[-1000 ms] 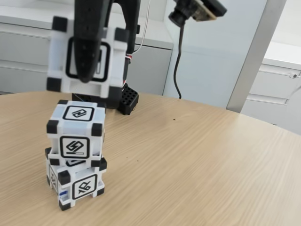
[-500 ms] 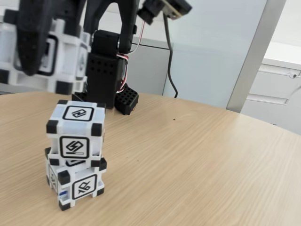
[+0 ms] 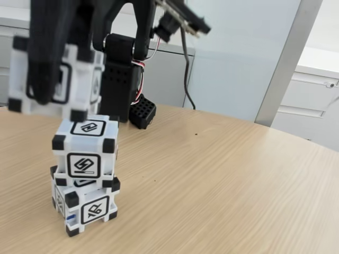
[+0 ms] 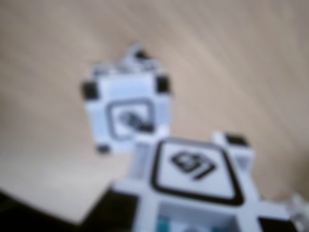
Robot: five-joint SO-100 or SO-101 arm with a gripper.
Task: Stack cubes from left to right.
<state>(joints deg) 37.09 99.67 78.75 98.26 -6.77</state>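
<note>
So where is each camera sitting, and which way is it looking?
Fixed view: sits low at the table's edge, looks across the table at the two stacked cubes, with the arm and end effector carrying the held cube.
Wrist view: rides the arm, looks down at the stack, blurry; the held cube shows at the bottom.
Both share the held cube and the stack.

- Wooden table [image 3: 222, 180], light grain, round edge, is filling the lower fixed view; serving as landmark.
- Small dark speck [image 3: 196, 134] is lying on the table surface, towards its far edge.
- White cabinet [image 3: 312, 100] with drawer fronts is standing beyond the table's right edge.
- Grey slanted post [image 3: 288, 58] is rising behind the table, just left of that cabinet.
- Pale blue wall panel [image 3: 238, 58] is standing behind the table's far edge.
- Grey drawer unit [image 3: 164, 74] is sitting behind the table, left of the panel.
</note>
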